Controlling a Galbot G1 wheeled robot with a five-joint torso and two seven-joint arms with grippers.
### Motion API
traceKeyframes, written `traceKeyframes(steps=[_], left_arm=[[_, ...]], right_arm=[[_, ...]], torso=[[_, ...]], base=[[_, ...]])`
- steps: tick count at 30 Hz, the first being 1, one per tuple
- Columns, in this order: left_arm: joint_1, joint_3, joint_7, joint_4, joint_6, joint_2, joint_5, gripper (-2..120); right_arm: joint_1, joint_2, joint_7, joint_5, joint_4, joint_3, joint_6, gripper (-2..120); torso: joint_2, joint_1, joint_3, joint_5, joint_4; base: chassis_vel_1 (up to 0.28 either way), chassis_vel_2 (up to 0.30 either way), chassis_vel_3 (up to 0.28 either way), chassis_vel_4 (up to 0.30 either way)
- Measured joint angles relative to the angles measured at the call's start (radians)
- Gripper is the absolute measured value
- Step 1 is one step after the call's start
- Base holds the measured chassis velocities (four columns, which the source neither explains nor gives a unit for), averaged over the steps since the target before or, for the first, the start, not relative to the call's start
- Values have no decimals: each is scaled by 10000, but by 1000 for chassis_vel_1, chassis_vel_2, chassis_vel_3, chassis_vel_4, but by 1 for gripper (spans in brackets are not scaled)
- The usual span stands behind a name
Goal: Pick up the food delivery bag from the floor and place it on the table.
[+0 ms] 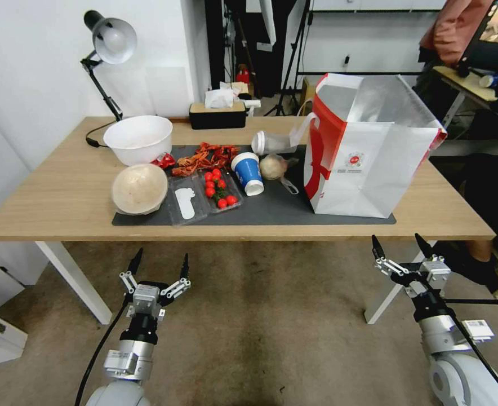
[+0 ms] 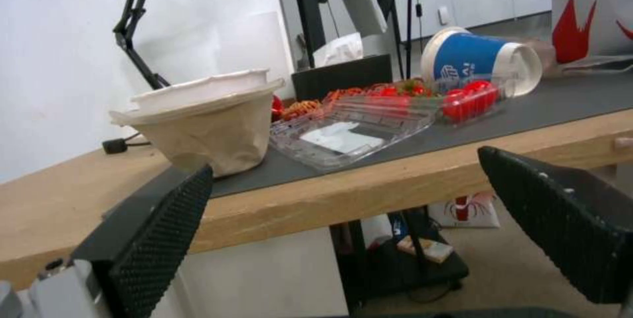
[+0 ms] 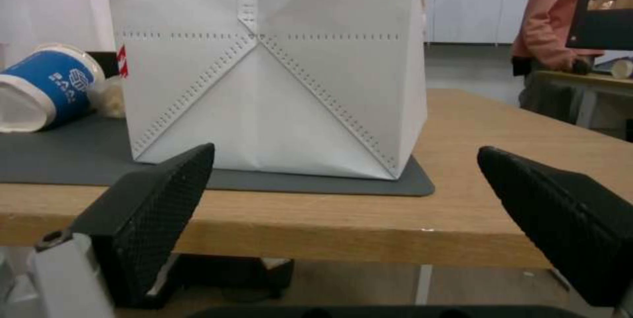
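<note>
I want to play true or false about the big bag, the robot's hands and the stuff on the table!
1. The food delivery bag stands on the table. True.
2. The right gripper holds the bag's handle. False: it is open, in front of the table's edge, holding nothing.
3. The blue cup stands upright. False: it lies on its side.
4. The left gripper is open. True.
5. The bag sits on the dark grey mat. True.

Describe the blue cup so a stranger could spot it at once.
On the wood table lies a dark mat. Mid-mat, between the tomato tray and the big white-and-red bag, the blue cup lies on its side. It is the only blue thing there.
</note>
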Motion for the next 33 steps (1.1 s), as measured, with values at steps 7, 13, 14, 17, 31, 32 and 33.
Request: traceKeyframes(steps=[7,13,14,17,31,32,33], left_arm=[[3,-2,3,1,-1,0,5,100],[4,-2,5,2,-1,0,10,100],[4,-2,5,2,-1,0,10,100],[4,-2,5,2,-1,0,13,100],[4,-2,6,2,-1,0,15,100],[4,-2,6,2,-1,0,15,100],[4,-2,6,2,-1,0,16,100]], right_arm=[[1,-6,-5,0,4,6,4,100],[4,-9,-5,0,9,10,8,100],[4,-9,-5,0,9,10,8,100],[3,-9,-5,0,12,10,12,100],[4,-10,-5,8,17,11,19,100],[4,-10,-5,8,17,11,19,100],[4,-10,-5,9,17,11,19,100]], torso=[[0,0,0,0,0],[0,-1,1,0,0],[0,-1,1,0,0],[0,0,0,0,0],[0,0,0,0,0],[0,0,0,0,0],[0,0,0,0,0]], base=[[0,0,0,0],[0,0,0,0],[0,0,0,0],[0,0,0,0],[0,0,0,0],[0,0,0,0],[0,0,0,0]])
